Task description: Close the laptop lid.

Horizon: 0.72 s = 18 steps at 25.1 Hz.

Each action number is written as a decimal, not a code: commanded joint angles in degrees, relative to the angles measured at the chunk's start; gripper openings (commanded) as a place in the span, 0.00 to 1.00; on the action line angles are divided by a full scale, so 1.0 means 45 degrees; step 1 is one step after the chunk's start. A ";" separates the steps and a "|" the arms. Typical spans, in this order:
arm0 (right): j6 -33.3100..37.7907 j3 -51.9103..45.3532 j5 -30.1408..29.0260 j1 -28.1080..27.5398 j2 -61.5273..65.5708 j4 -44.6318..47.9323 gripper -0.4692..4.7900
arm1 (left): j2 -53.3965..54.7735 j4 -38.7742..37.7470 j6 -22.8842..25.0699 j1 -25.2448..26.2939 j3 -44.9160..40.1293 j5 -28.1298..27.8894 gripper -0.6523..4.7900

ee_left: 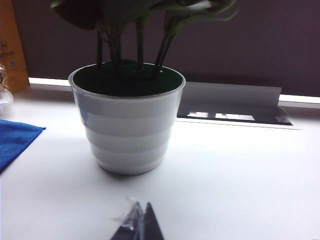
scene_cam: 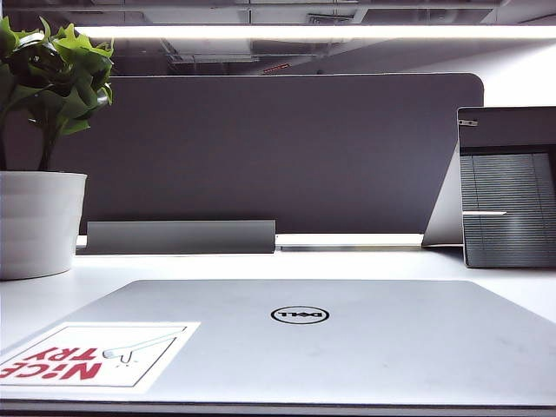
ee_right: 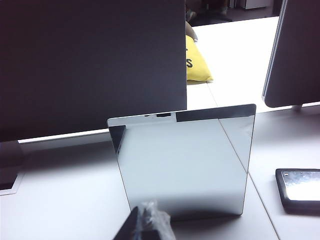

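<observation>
In the left wrist view we see the left end effector (ee_left: 139,222) only as dark fingertips pressed together with a scrap of clear film around them, holding nothing, hovering above the white counter (ee_left: 240,175) in front of a ribbed white plastic plant pot (ee_left: 127,125). The right end effector (ee_right: 145,225) shows the same way in the right wrist view: dark tips together, wrapped in crinkled clear film, gripping nothing, just before a small upright mirror-like screen (ee_right: 185,160). Neither end effector appears in the exterior view. That view alone shows us the silver-grey Dell laptop lid (scene_cam: 347,347), lying flat and shut in the foreground of the counter, its round logo up and a white sticker with red "NiCE TRY" lettering (scene_cam: 95,356) at its near left corner. Behind it stand the wide dark grey divider panel (scene_cam: 278,156), the plant pot at the left and the small screen at the right, showing blinds. Only the left wrist view shows a blue cloth (ee_left: 15,140) beside the pot; only the right wrist view shows a flat black device (ee_right: 300,187) and a yellow bag (ee_right: 197,65).
</observation>
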 commanded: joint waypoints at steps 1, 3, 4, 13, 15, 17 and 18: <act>0.0010 0.0029 0.0039 0.0015 -0.0053 -0.0034 0.09 | 0.0015 0.0160 0.0049 0.0000 0.0015 0.0005 0.11; -0.0481 -0.0165 0.0170 0.0005 -0.0389 -0.0306 0.09 | 0.0015 0.0160 0.0049 0.0000 0.0015 0.0010 0.11; -0.0675 -0.0413 0.0219 0.0005 -0.0641 -0.0248 0.09 | 0.0015 0.0155 0.0049 0.0000 0.0015 0.0005 0.11; -0.0690 -0.7057 0.0078 0.0005 -0.6295 0.3298 0.09 | 0.0015 0.0160 0.0049 0.0000 0.0015 0.0010 0.11; -0.0549 -0.8388 -0.0423 0.0000 -0.7533 0.3687 0.09 | 0.0015 0.0160 0.0049 0.0000 0.0015 0.0005 0.11; -0.0267 -0.9549 -0.0578 -0.0005 -0.8675 0.3847 0.09 | 0.0015 0.0160 0.0049 0.0000 0.0015 0.0005 0.11; -0.0112 -0.9986 -0.0597 -0.0005 -0.9078 0.3857 0.09 | 0.0015 0.0160 0.0049 0.0000 0.0015 0.0010 0.11</act>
